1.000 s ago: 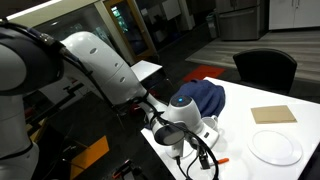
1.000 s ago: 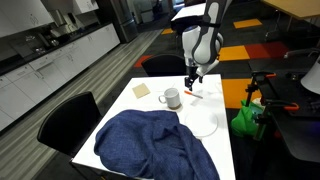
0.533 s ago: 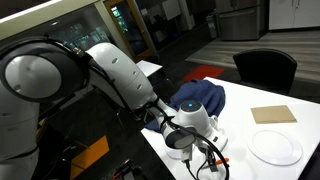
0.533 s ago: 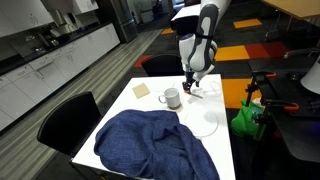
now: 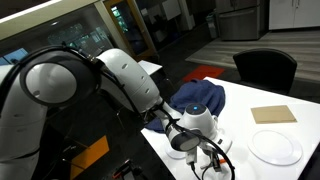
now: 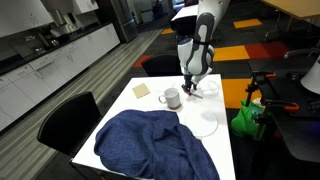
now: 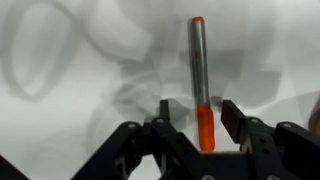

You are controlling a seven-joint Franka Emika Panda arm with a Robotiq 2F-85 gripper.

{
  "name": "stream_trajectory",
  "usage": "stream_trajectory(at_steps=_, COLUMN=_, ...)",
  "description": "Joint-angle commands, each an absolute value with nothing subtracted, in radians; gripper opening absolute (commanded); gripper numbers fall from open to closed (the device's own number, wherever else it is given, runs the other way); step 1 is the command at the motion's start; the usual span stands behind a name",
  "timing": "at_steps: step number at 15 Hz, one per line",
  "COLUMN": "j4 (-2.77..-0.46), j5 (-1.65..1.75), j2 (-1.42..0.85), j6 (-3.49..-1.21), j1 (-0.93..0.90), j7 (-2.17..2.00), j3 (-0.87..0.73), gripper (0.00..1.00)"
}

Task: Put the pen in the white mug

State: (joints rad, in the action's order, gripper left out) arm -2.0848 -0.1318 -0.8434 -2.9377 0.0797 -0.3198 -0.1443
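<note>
In the wrist view the pen [image 7: 200,70] lies on the white table, with a greyish shaft and an orange-red end between my fingers. My gripper [image 7: 198,120] is open, one finger on each side of the pen's orange-red end, with a gap on both sides. In an exterior view the gripper [image 6: 190,88] is low over the table, just beside the white mug [image 6: 170,98], which stands upright. In an exterior view [image 5: 208,162] the arm partly hides the pen.
A blue cloth [image 6: 150,145] covers the near part of the table [image 6: 225,150] and also shows in an exterior view [image 5: 200,96]. A flat white plate [image 6: 204,124] [image 5: 275,147] and a tan square [image 6: 141,89] [image 5: 273,114] lie on the table. Black chairs stand around it.
The arm has come down towards the table, bringing the open gripper lower over the pen. The pen, mug and plate have not moved.
</note>
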Motion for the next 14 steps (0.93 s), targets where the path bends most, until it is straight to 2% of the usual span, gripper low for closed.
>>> stream_trajectory(at_steps=1, j4=-2.057, j5=-0.154, j2=-0.868, j6=-2.949, j1=0.064, j7=-0.31, j3=-0.157, gripper=0.27)
stream_trajectory(at_steps=4, j4=-2.049, j5=-0.153, j2=-0.874, j6=-2.949, j1=0.064, j7=-0.31, j3=-0.157, gripper=0.03)
stream_trajectory(at_steps=5, j4=-2.047, j5=-0.153, j2=-0.874, j6=-2.949, j1=0.064, j7=-0.309, j3=-0.157, gripper=0.0)
stream_trajectory(at_steps=7, j4=-2.043, j5=-0.153, j2=-0.875, j6=-2.946, j1=0.063, j7=-0.31, j3=-0.158, gripper=0.04)
stream_trajectory(at_steps=14, j4=-2.133, j5=-0.137, j2=-0.716, j6=-2.866, j1=0.048, j7=-0.301, j3=-0.19, gripper=0.04)
